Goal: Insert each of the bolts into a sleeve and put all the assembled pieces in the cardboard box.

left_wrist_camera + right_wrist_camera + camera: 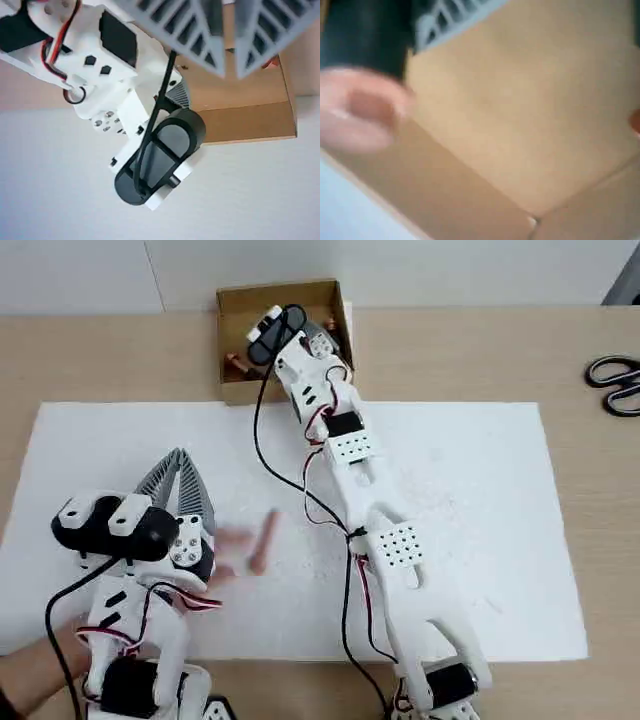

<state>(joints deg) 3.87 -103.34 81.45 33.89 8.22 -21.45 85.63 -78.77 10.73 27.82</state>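
Note:
The cardboard box (232, 302) stands at the table's far edge, with copper-coloured pieces (236, 363) in its left part. My right gripper (303, 337) hangs inside the box. Its wrist view shows the box floor (520, 130) and a blurred pinkish piece (362, 110) near a dark part of the gripper; I cannot tell whether that piece is held. A pinkish piece lies on the white sheet (480, 540). My left gripper (178, 454) sits just left of it, shut and holding nothing. From the left wrist, the box (250, 115) lies ahead.
Scissors (614, 382) lie at the far right on the bare wood. The right arm (365, 490) stretches diagonally across the sheet from the near edge to the box. A person's hand (30, 670) reaches under the left arm towards the piece on the sheet.

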